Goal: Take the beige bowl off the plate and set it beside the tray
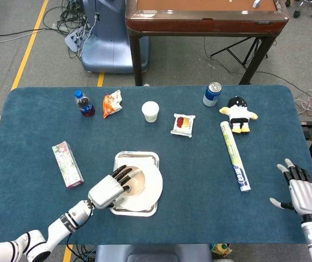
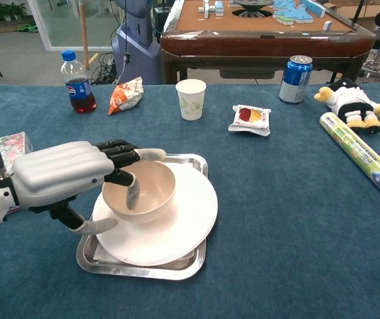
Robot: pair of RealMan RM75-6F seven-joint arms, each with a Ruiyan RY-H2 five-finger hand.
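The beige bowl [image 2: 151,193] sits on the white plate [image 2: 183,222], which lies on the steel tray [image 2: 189,263] at the table's front middle. My left hand [image 2: 64,176] comes in from the left, and its fingers [image 2: 131,194] reach over the bowl's near-left rim into the hollow. The thumb lies lower, over the plate's left edge, apart from the bowl's wall. In the head view the left hand [image 1: 111,189] covers the left part of the bowl [image 1: 138,183]. My right hand [image 1: 301,192] rests open at the table's right front edge, holding nothing.
A pink box [image 1: 67,163] lies left of the tray [image 1: 150,158]. Along the back stand a cola bottle [image 2: 78,82], a snack bag [image 2: 125,94], a paper cup [image 2: 191,98], a packet [image 2: 250,118], a can [image 2: 296,78] and a penguin plush [image 2: 349,103]. A wrapped roll [image 2: 363,158] lies at the right.
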